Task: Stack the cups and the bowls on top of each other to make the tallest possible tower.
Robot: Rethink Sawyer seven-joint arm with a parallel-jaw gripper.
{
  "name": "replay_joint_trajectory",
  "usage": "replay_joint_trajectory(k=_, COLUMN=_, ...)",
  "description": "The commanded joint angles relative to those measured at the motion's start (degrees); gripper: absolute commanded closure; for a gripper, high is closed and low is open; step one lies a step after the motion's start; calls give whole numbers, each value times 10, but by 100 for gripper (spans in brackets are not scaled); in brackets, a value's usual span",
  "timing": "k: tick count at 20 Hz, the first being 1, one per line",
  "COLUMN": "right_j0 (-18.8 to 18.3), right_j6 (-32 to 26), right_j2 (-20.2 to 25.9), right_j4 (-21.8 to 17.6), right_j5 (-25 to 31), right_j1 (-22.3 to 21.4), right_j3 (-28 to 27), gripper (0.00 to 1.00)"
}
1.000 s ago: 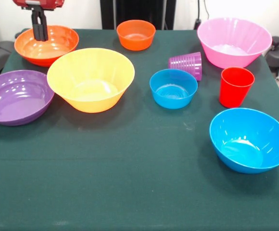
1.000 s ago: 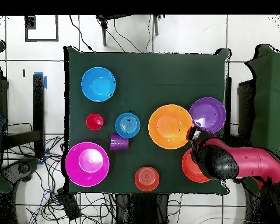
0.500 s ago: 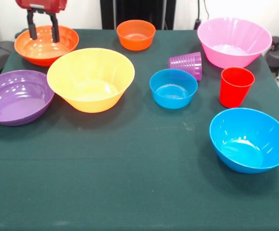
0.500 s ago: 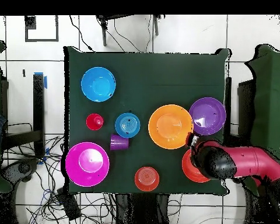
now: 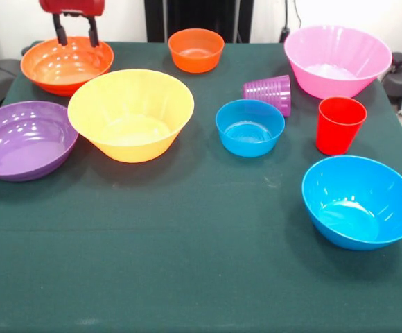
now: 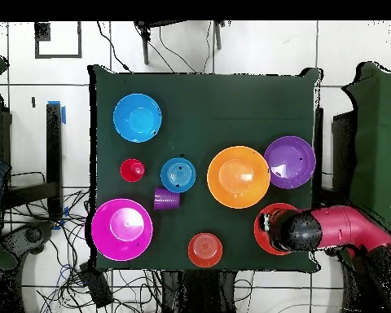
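Note:
My gripper (image 5: 75, 36) is open and empty, raised over the back rim of the medium red-orange bowl (image 5: 66, 66); in the overhead view my gripper (image 6: 271, 231) covers part of that bowl (image 6: 262, 241). The large orange bowl (image 5: 130, 114) stands empty, with the purple bowl (image 5: 24, 139) beside it. The small orange bowl (image 5: 196, 50), pink bowl (image 5: 337, 61), small blue bowl (image 5: 249, 127) and large blue bowl (image 5: 360, 201) stand apart. The purple cup (image 5: 269, 92) lies on its side. The red cup (image 5: 339, 125) is upright. The light blue cup is out of view. Nothing is stacked.
The green table (image 5: 187, 263) has open cloth along its front half. In the overhead view the red arm (image 6: 345, 232) reaches in from the lower right, past the table's edge. Cables lie on the floor around the table.
The gripper was shut and higher up near the red-orange bowl; it has opened, come down and drawn back toward the robot's side. The bowls and cups have not moved.

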Motion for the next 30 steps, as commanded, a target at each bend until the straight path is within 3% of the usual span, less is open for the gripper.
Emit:
replay_joint_trajectory(k=1, right_j0=-12, right_j6=-338, right_j2=36, right_j4=-91, right_j5=26, right_j1=79, right_j3=-29, gripper=0)
replay_joint_trajectory(k=5, right_j0=-22, right_j6=-434, right_j2=49, right_j4=-114, right_j5=8, right_j1=106, right_j3=-60, gripper=0)
replay_joint_trajectory(k=12, right_j0=-46, right_j6=-479, right_j2=33, right_j4=-122, right_j5=-12, right_j1=131, right_j3=-97, gripper=0)
replay_joint_trajectory(k=17, right_j0=-50, right_j6=-516, right_j2=25, right_j4=-116, right_j5=11, right_j1=122, right_j3=-123, gripper=0)
replay_joint_trajectory(k=30, right_j0=-42, right_j6=-524, right_j2=33, right_j4=-100, right_j5=30, right_j1=75, right_j3=-121, gripper=0)
